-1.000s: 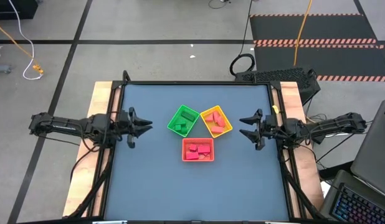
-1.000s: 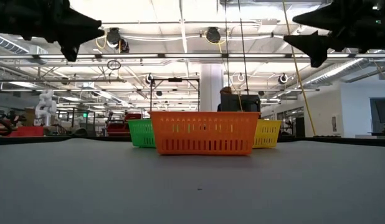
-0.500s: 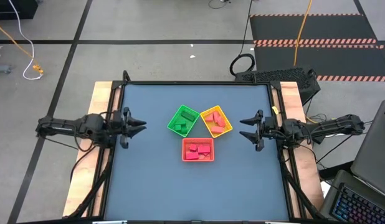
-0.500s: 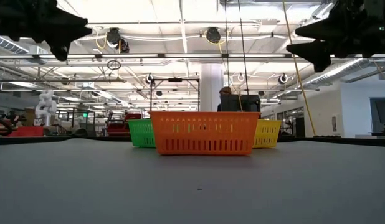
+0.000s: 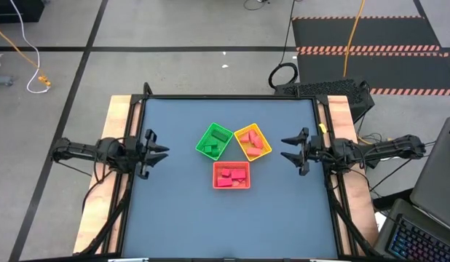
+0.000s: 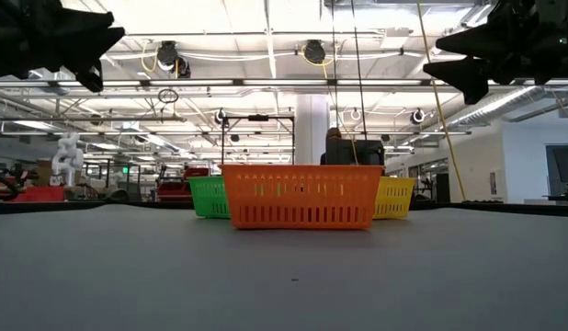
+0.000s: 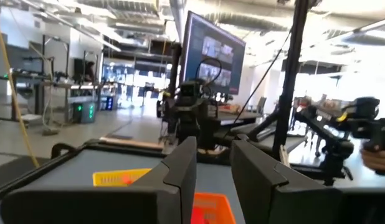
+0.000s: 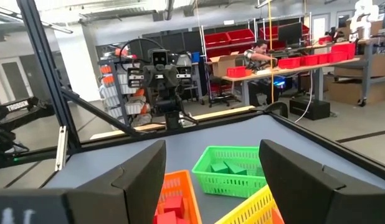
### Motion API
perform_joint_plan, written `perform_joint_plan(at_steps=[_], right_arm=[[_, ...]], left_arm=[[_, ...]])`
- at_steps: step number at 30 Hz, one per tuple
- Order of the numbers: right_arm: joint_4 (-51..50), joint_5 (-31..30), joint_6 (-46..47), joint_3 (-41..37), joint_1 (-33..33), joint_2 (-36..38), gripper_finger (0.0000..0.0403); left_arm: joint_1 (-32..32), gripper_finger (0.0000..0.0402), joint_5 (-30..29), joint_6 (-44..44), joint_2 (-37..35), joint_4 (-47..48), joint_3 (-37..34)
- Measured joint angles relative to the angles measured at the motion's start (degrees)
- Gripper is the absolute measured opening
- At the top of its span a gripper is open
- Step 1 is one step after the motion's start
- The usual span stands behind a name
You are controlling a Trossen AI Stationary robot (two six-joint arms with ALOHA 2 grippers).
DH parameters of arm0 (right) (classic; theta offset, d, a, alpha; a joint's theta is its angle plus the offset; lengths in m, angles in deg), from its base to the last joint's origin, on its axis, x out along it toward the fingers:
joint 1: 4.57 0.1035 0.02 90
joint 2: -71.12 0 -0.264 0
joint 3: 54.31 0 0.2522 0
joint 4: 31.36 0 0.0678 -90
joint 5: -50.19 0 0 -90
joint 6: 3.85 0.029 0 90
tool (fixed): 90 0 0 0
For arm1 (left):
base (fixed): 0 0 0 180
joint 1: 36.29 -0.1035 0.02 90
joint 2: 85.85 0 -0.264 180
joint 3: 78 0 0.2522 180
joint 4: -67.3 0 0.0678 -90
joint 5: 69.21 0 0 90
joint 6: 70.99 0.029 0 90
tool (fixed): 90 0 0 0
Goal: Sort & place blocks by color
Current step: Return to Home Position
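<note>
The word TROSSEN [image 8: 15,106] shows in white on a dark machine part in the right wrist view; no other writing can be read. The left gripper [image 5: 164,151] hovers level at the table's [image 5: 174,211] left edge, fingers slightly apart; the right gripper [image 5: 283,147] hovers at the right edge, fingers wide apart; both point inward and hold nothing. Green blocks [image 5: 214,138] lie in the green tray [image 5: 204,135]; salmon-orange blocks [image 5: 254,143] in the yellow tray [image 5: 245,128]; red blocks [image 5: 231,176] in the red tray [image 5: 215,175].

3 trays [image 5: 231,164], 2 arms [image 5: 83,151] w/ grippers [image 5: 284,148]
</note>
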Motion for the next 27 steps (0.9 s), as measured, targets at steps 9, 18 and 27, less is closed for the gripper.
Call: perform_joint_plan(at_steps=[9,18,27], right_arm=[[0.2,0.0,0.1,0.0,-1.3,0.1,0.0254],[-3.8,3.0,0.2,0.1,-1.3,4.2,0.0254],[-9.6,1.5,0.8,0.1,-1.3,5.2,0.0254]], left_arm=[[-3.3,0.0097,-0.6,3.7,0.0,-2.9,0.0],[-12.8,0.0097,8.4,-2.8,0.0,5.7,0.0],[-13.7,0.0097,9.6,-6.5,0.0,13.1,0.0]])
